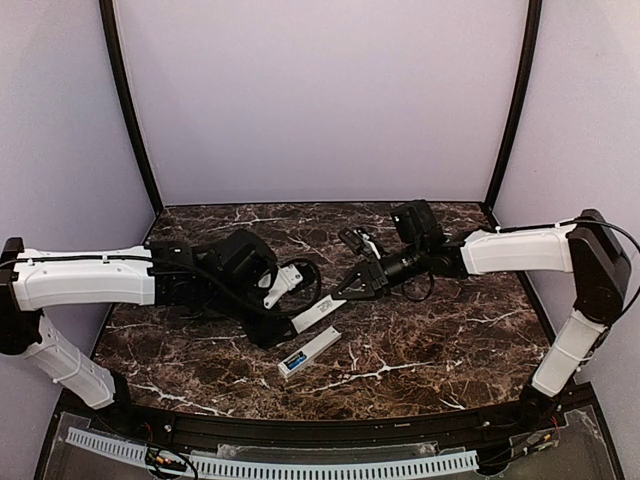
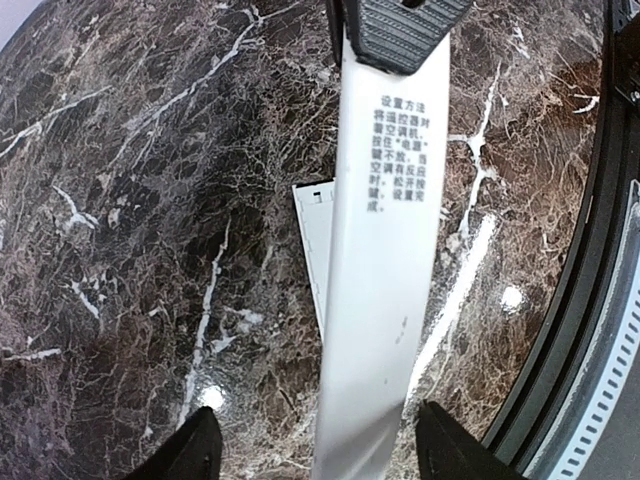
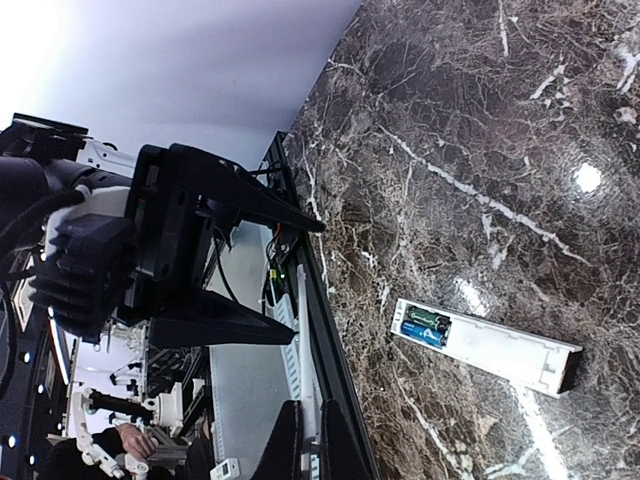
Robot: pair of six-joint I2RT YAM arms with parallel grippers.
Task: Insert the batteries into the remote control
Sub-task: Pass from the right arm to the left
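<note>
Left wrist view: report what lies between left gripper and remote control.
The white printed cover, pinched by the right gripper, hangs between the left gripper and the remote control, seen in left wrist view.

The left arm (image 1: pixel 85 280) and the right arm (image 1: pixel 515 250) share one build: long, boxy white shells linked by rounded black joints, with bulky black housings at the wrists. A thin black cable (image 1: pixel 90 257) runs along the top of the left arm's white shell, and a similar one arcs round the right arm's black elbow at the far right. The left gripper (image 3: pixel 308 284) has flat, black, tapering fingers (image 3: pixel 250 205). The right gripper (image 3: pixel 312 445) carries a dark grey ribbed pad (image 2: pixel 400 30).
</note>
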